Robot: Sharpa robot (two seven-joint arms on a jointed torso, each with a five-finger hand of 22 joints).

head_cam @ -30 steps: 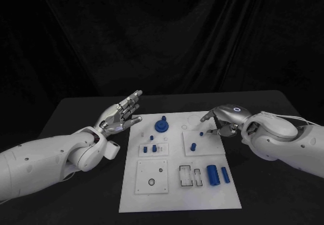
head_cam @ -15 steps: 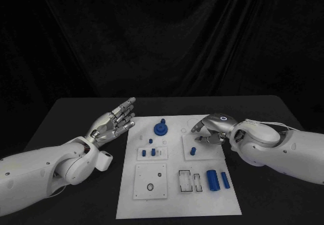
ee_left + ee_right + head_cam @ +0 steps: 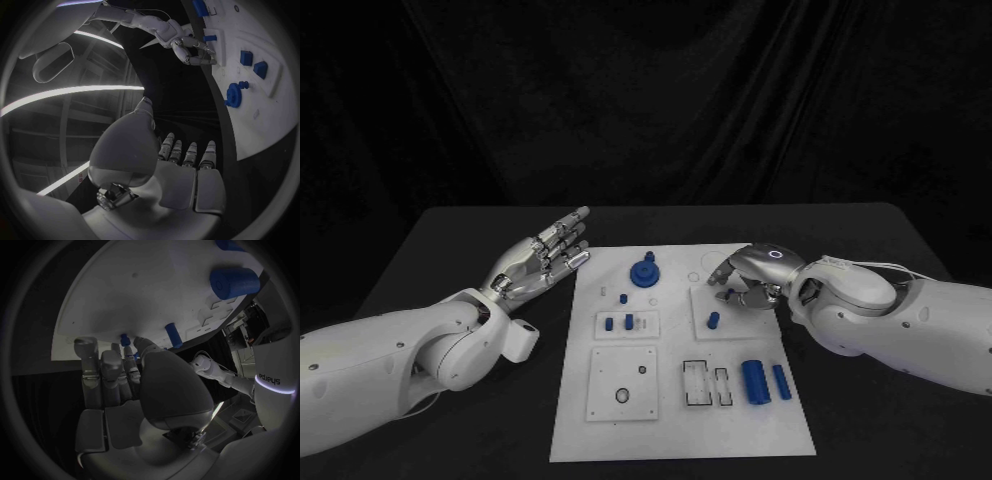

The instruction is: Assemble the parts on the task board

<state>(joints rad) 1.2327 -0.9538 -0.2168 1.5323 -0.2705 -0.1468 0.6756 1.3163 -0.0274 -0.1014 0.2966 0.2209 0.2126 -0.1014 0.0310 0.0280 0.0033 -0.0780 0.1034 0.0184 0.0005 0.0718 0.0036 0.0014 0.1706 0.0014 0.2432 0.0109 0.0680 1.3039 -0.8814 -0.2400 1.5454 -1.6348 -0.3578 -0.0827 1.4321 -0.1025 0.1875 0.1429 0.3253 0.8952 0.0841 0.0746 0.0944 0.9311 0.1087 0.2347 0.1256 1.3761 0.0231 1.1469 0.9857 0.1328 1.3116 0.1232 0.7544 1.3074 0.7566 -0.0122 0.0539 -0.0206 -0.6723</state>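
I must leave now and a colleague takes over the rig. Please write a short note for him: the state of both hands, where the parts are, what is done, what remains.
Left hand: open, fingers spread, raised beside the task board's left edge, holding nothing.
Right hand: fingers curled down over a small blue peg on the board's upper right plate; whether it grips the peg cannot be told.
Parts: blue gear stands at the top middle; another blue peg stands below the right hand; two blue cylinders lie loose at the lower right.
Left to do: the cylinders; the slots beside them look empty.
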